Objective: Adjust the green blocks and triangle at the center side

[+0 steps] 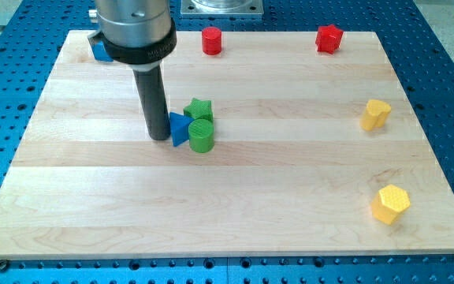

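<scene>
Ended in a straight dark rod, matte black and round in section, plain down its length to my tip (pixel 158 138). Widened above into a much broader cylindrical housing of brushed silvery grey metal, cut off by the view's top. Ringed at the housing's lower edge by a thick black collar, carrying what looked like small pale lettering, too small to read. Showed no cables and no screws. Caught faint vertical glints on the metal.

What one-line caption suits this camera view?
My tip touches the blue triangle, which abuts two green blocks at board centre.
</scene>
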Controlling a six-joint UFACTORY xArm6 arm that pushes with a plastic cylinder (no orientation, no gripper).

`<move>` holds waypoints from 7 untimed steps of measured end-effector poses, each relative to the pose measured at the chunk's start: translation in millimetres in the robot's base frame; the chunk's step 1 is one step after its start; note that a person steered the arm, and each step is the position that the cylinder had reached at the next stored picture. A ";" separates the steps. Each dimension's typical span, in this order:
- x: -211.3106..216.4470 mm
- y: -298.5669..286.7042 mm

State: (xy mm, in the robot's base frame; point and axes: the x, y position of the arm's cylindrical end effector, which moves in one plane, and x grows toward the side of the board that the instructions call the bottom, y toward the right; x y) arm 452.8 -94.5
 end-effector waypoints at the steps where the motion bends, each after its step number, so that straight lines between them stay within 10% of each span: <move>1: 37.7 16.4; 7: 45.2 20.1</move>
State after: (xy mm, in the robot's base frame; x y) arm 498.0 -74.4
